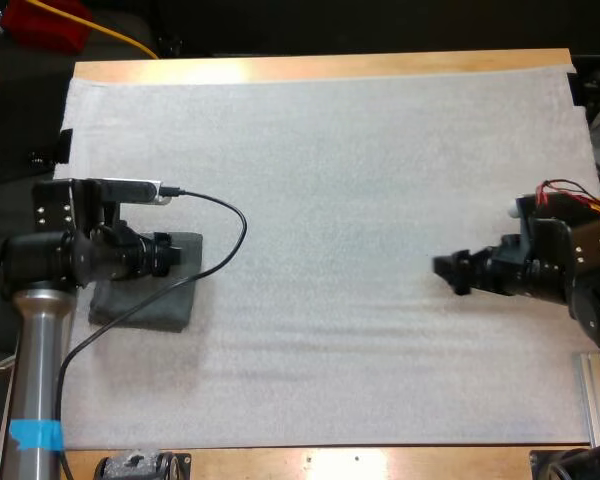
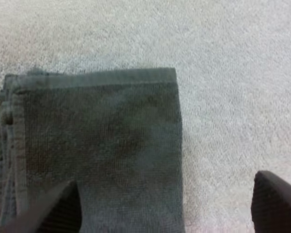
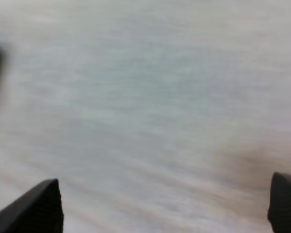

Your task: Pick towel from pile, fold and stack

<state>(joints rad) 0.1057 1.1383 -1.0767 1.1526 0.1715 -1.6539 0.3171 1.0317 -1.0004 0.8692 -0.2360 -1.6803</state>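
A dark grey-green folded towel (image 1: pixel 145 305) lies flat at the left side of the white mat (image 1: pixel 360 200). My left gripper (image 1: pixel 178 254) hangs right over it. In the left wrist view the towel (image 2: pixel 102 145) shows neat layered edges; my left gripper (image 2: pixel 167 183) is open, one finger (image 2: pixel 53 211) above the towel and the other (image 2: pixel 276 204) above bare mat beside it. My right gripper (image 1: pixel 448 270) hovers over bare mat at the right side, far from the towel. In the right wrist view it (image 3: pixel 165 179) stands open with nothing between its fingers.
A wooden table edge (image 1: pixel 320 68) borders the mat at the far side and also runs along the near side. A black cable (image 1: pixel 225 240) loops from my left arm across the mat beside the towel. The mat's middle is bare.
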